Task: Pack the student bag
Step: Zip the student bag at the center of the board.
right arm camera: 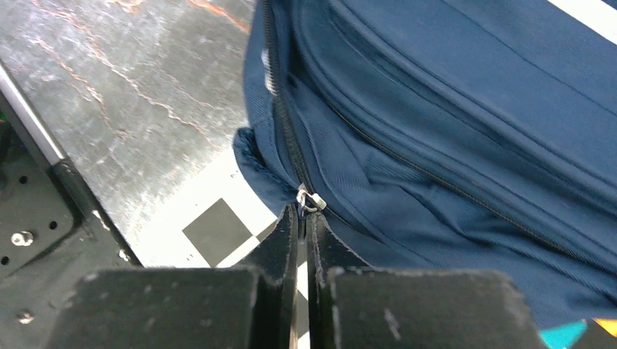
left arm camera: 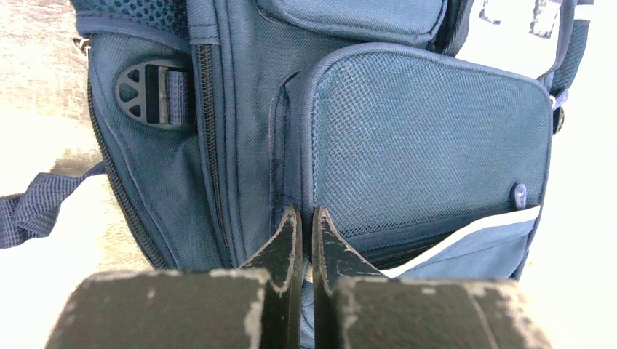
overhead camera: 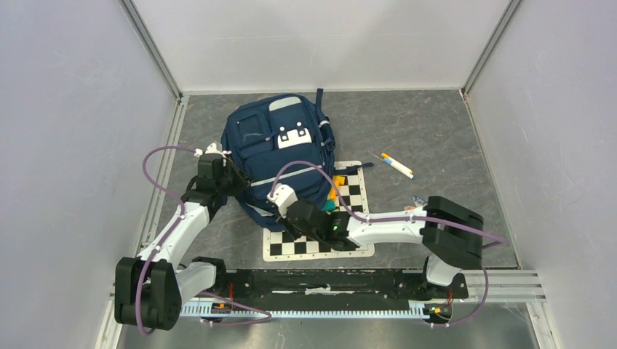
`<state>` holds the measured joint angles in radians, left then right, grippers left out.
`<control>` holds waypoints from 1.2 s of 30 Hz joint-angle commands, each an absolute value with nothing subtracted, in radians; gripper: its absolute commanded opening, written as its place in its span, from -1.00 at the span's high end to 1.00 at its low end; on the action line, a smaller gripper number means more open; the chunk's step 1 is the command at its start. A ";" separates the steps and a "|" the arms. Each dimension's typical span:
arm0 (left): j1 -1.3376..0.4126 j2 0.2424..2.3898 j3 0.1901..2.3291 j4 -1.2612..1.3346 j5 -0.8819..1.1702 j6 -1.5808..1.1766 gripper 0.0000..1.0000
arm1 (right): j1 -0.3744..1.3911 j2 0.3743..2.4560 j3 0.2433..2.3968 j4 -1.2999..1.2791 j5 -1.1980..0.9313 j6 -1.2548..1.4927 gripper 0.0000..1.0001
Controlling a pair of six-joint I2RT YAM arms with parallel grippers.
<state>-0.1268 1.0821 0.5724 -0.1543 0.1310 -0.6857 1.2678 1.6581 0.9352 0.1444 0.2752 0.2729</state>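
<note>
Student bag (overhead camera: 280, 156): flat on the worktop (overhead camera: 422, 131), lower end over the checkerboard mat (overhead camera: 349, 243).
My left gripper (left arm camera: 306, 218): closed, tips at the edge of its front pocket (left arm camera: 429, 145).
My right gripper (right arm camera: 304, 217): clamped on its zipper pull (right arm camera: 310, 201).

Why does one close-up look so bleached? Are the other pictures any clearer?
Left wrist view: the table around the bag is blown out to near white, though the bag itself is well exposed. Right wrist view: glare sheens the table and the bag's fabric looks slightly soft. Top view: even light, sharp, only faint shadows.
</note>
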 commanded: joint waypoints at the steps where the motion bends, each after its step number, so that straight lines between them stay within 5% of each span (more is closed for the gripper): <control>1: -0.165 1.046 0.585 -0.057 0.223 -0.796 0.96 | 1.327 1.748 1.079 0.200 0.164 0.311 1.00; 9: -0.167 1.007 0.589 -0.059 0.167 -0.806 0.96 | 1.327 1.873 1.258 0.168 0.165 0.213 0.98; 13: -0.167 1.001 0.610 -0.086 0.172 -0.762 0.90 | 1.325 1.815 1.225 0.159 0.159 0.170 0.53; 17: -0.167 0.950 0.629 -0.161 0.124 -0.699 -0.15 | 1.326 1.681 1.111 0.161 0.164 0.153 -0.09; 20: -0.167 0.892 0.642 -0.216 0.096 -0.650 -0.53 | 1.321 1.554 1.018 0.132 0.222 0.148 -0.44; 25: -0.185 0.849 0.695 -0.356 0.070 -0.557 -0.60 | 1.228 1.362 0.839 0.083 0.321 0.216 -0.85; 36: -0.531 0.902 0.839 -0.569 -0.164 -0.446 -0.62 | 0.847 1.315 0.680 0.153 0.105 0.462 -0.91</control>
<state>-0.4438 0.9054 0.7715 -0.4904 -0.0422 -0.5167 0.8993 1.2999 0.7101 0.0780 0.1940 0.3317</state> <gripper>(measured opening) 0.805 0.951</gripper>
